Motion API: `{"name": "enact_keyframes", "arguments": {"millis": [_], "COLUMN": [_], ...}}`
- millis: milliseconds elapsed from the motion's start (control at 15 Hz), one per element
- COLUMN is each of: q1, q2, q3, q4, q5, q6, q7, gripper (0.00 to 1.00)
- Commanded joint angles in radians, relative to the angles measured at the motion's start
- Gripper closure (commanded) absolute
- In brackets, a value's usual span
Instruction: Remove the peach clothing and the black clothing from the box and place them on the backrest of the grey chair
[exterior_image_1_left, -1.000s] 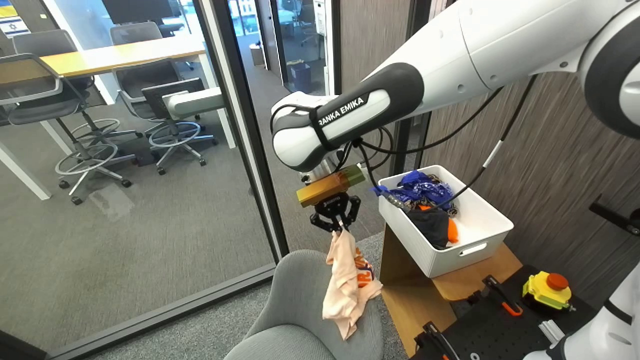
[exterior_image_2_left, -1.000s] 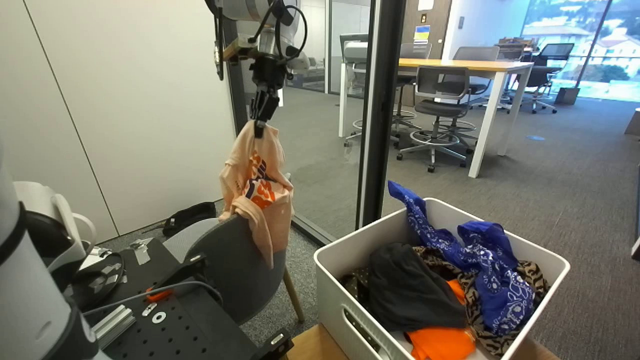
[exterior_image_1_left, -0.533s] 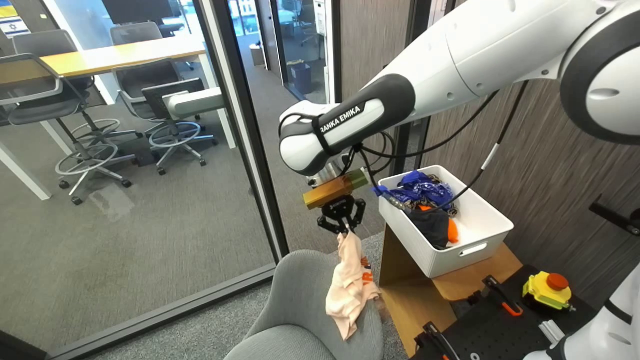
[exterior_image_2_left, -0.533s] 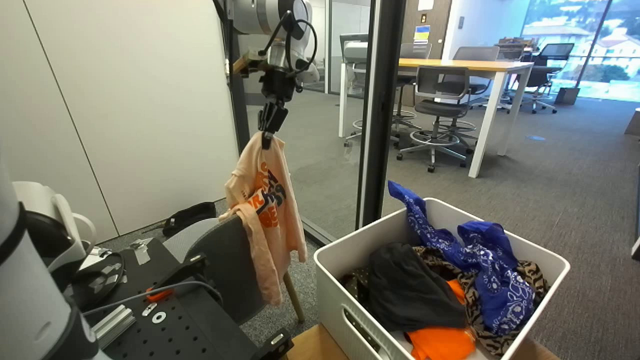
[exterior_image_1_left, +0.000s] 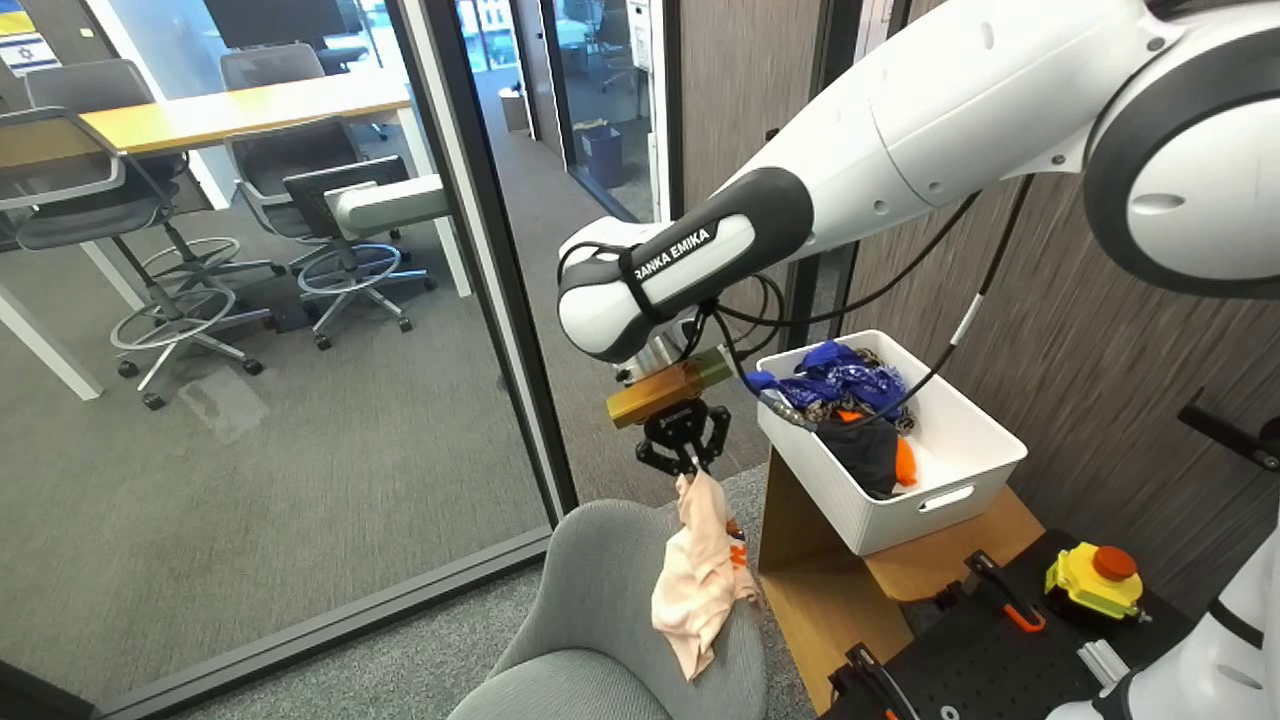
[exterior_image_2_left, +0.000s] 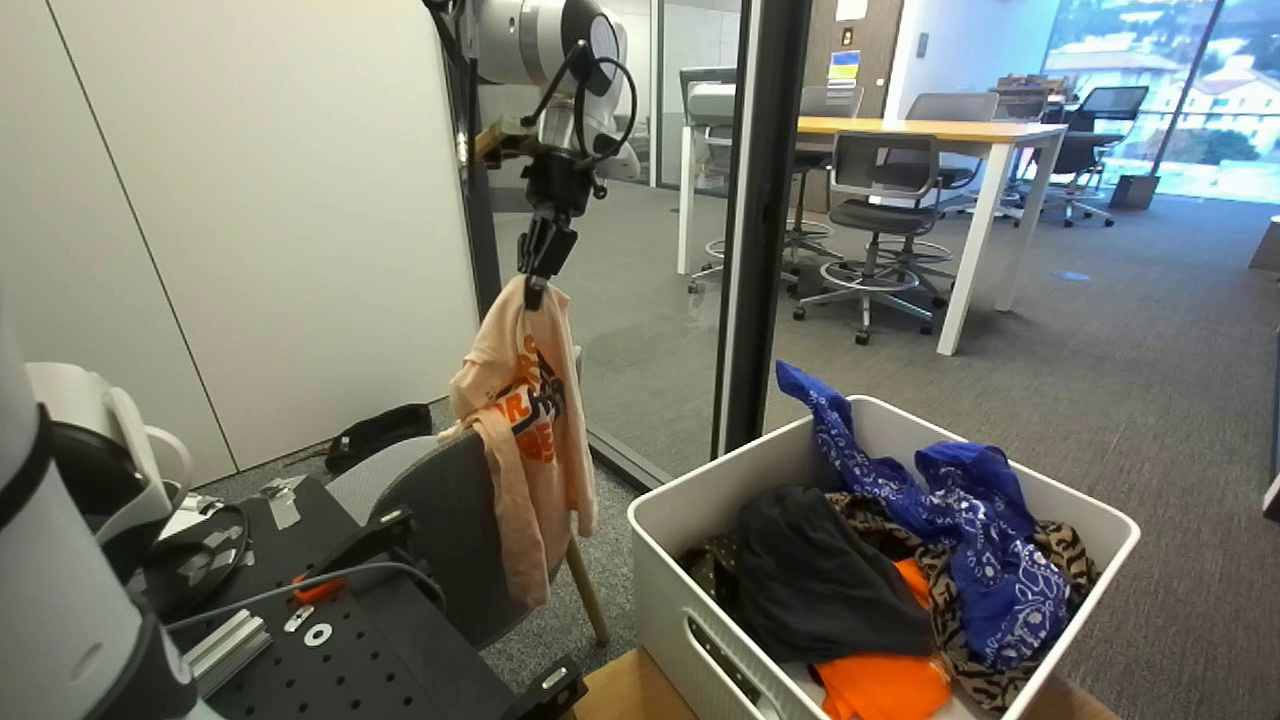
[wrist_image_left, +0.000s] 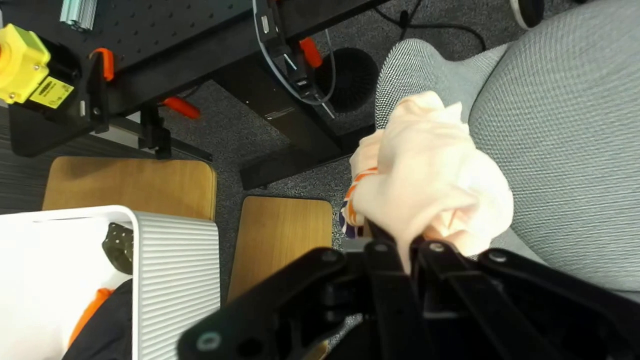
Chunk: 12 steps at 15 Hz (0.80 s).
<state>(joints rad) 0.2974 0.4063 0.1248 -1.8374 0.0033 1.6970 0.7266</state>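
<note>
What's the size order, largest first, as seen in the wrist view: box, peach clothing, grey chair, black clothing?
1. grey chair
2. box
3. peach clothing
4. black clothing
Visible parts only: all but the peach clothing run out of frame. True garment sizes: can't tell.

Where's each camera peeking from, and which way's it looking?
An exterior view: up high, looking down into the grey chair; the robot arm reaches in from upper right.
An exterior view: above the white box, looking over it at the chair's back; white robot body at the left edge, fingers above the chair.
Wrist view: on the wrist, looking down past the fingers at the peach clothing.
Both exterior views show chair, box and clothing.
</note>
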Motion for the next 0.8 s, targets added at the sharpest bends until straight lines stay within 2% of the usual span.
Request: {"name": "enact_keyframes", "arguments": {"millis": [0,400,467,533,733], "q1": [0.020,0.039,0.040,0.041,0.041], "q2": [0.050,0.119,0.127,0.133,0.140], "q3": [0.005,0.003,0.003,0.001,0.001], "q4": [0.082,0.138,0.146,0.152,0.160], "q5": [-0.007,0.004,0.003,0.005,0.008], "q6": [-0.045,-0.058,-0.065,-0.071,-0.085], "q7": [0.005,-0.006,-0.010,-0.007,-0.012], "gripper": [0.98,0.98,0.68,0.67,0.45]}}
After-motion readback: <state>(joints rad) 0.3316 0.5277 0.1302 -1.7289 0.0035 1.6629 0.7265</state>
